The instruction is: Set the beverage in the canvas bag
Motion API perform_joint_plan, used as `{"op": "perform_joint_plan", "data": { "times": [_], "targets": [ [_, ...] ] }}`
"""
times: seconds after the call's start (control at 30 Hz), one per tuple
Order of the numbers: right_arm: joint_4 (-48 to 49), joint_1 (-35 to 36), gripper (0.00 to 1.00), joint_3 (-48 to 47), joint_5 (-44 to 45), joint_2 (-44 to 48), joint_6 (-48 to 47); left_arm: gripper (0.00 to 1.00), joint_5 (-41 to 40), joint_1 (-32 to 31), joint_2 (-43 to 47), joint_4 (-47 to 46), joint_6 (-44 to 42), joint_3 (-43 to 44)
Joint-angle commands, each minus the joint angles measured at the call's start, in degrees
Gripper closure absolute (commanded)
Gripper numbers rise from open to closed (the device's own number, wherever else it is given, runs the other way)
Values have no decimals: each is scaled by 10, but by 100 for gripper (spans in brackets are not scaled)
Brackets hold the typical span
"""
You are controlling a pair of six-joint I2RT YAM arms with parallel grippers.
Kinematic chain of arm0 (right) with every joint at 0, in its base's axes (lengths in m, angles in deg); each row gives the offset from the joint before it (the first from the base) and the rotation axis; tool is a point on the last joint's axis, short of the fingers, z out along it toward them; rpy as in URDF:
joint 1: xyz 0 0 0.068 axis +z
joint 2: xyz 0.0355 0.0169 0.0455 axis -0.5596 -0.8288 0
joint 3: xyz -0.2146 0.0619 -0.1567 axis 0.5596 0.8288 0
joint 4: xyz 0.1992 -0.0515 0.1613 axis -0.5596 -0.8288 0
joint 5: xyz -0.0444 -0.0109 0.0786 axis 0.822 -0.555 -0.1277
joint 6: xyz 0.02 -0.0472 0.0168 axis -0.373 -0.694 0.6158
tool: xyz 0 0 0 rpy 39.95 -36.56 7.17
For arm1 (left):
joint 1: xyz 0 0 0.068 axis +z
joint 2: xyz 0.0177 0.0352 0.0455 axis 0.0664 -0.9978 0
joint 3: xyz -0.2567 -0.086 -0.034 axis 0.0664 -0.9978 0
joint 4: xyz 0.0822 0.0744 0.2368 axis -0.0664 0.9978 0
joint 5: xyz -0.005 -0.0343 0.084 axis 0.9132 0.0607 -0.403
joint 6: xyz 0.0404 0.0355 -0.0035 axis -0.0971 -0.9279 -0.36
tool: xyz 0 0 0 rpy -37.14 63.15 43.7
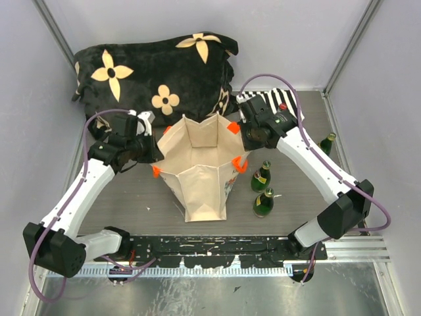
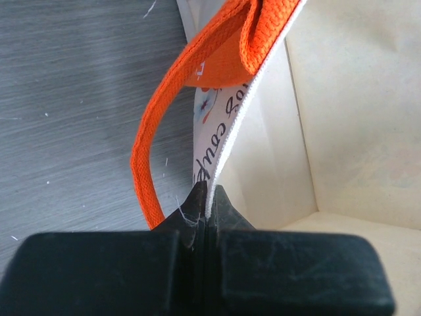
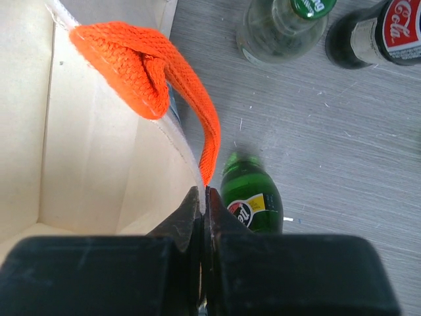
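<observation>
The canvas bag [image 1: 205, 191] stands open in the middle of the surface [image 1: 125, 204], in front of a black flowered cushion [image 1: 158, 72]. The left tool [image 2: 207, 205] is closed narrow on the left rim of the bag, with the cloth edge pinched between its jaws, beside an orange handle [image 2: 146, 164]. The right tool [image 3: 202, 197] pinches the right rim in the same way. A green bottle [image 1: 261, 176] and a second bottle [image 1: 264, 203] stand on the surface just right of the bag, outside it. A third bottle [image 1: 327, 143] stands farther right.
</observation>
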Motion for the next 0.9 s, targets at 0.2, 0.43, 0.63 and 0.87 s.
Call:
{"op": "perform_joint_plan", "data": {
  "times": [0.2, 0.43, 0.63, 0.87],
  "targets": [
    [66, -6, 58, 59, -8, 47, 8, 30, 5, -3, 8, -38, 16, -29],
    [111, -6, 19, 53, -11, 82, 19, 0, 31, -3, 4, -51, 29, 11],
    [163, -7, 0, 34, 82, 142, 17, 2, 42, -3, 2, -64, 30, 52],
    [217, -92, 0, 58, 132, 162, -6, 2, 31, -4, -3, -89, 9, 73]
  ]
}}
